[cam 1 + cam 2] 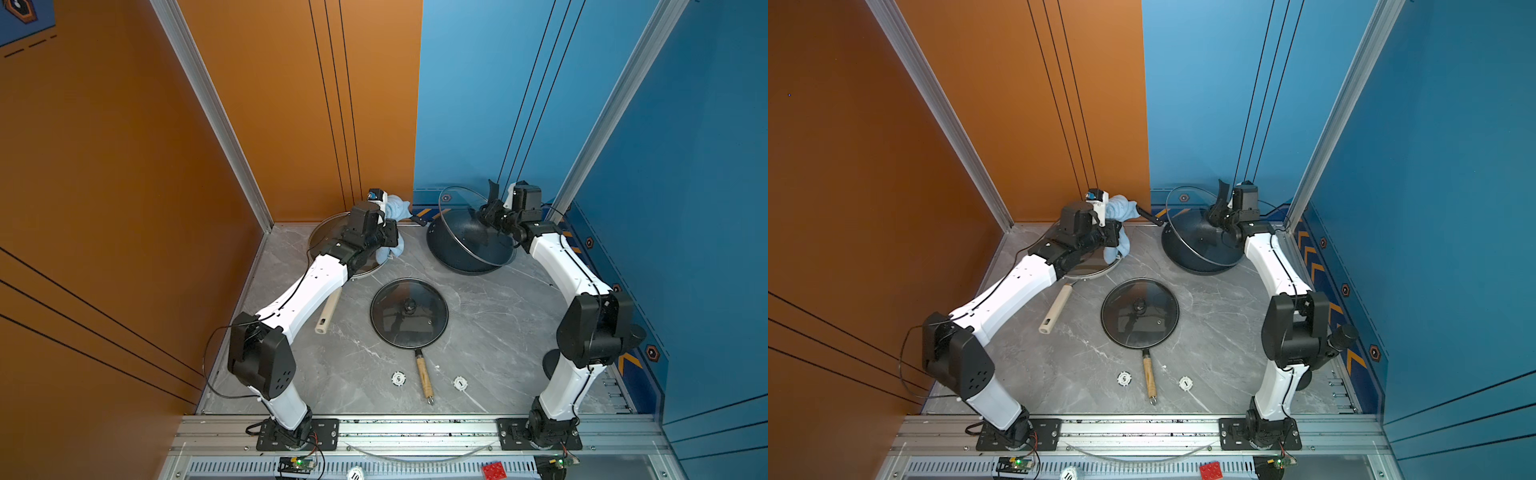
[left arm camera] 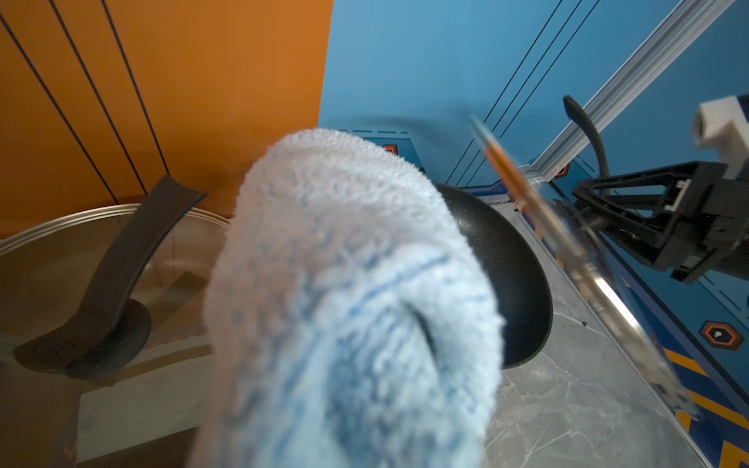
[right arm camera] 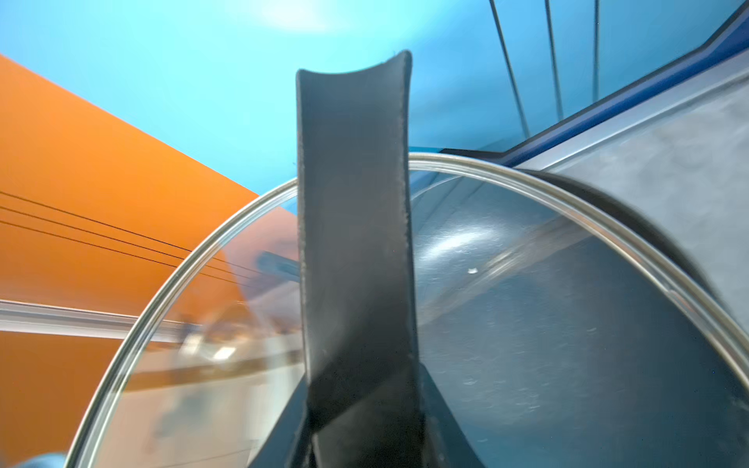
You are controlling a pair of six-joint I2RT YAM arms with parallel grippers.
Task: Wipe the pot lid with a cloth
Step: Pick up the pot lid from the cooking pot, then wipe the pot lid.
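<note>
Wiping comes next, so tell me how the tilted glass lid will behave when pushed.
The glass lid, gripped only by its handle and tilted over the wok, would probably pivot under a push. Glass looks stiff, likely slippery and breakable.

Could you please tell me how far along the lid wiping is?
Done: the left fingers grip the cloth; the right fingers hold the lid by its handle, tilted over the wok. In hand: closing the gap between cloth and lid. Left: all the wiping; they do not touch yet.
</note>
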